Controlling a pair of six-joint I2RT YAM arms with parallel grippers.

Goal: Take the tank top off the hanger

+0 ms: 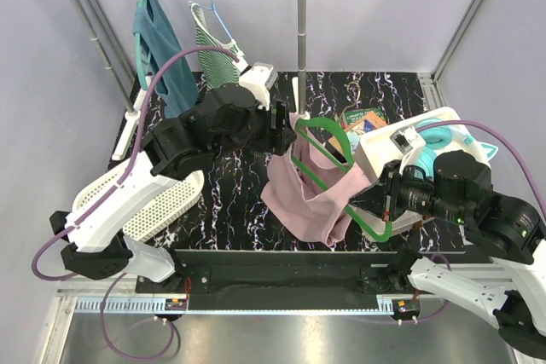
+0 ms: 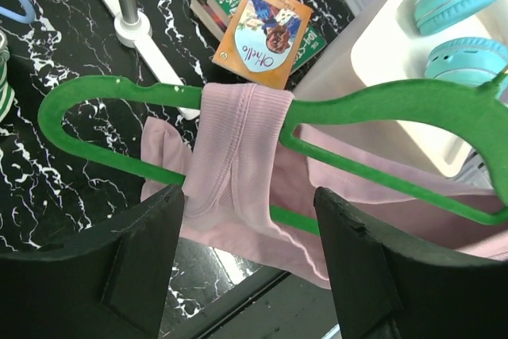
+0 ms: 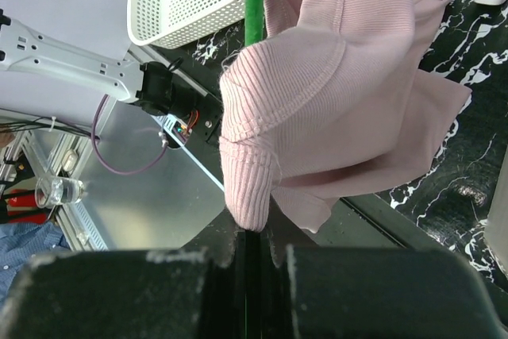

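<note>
Pink tank top (image 1: 309,202) draped on green hanger (image 1: 327,135), raised above the table (image 1: 226,198). The right fingers (image 3: 381,295) are pressed together, pinching the hanger. The left fingers (image 2: 147,244) are spread, one on either side of the strap over the hanger's arm; contact unclear.

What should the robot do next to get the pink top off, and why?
Probably shut the left pincer on the pink strap: it lies over the green hanger between that pincer's open jaws, and the right pincer clamps the hanger.
</note>
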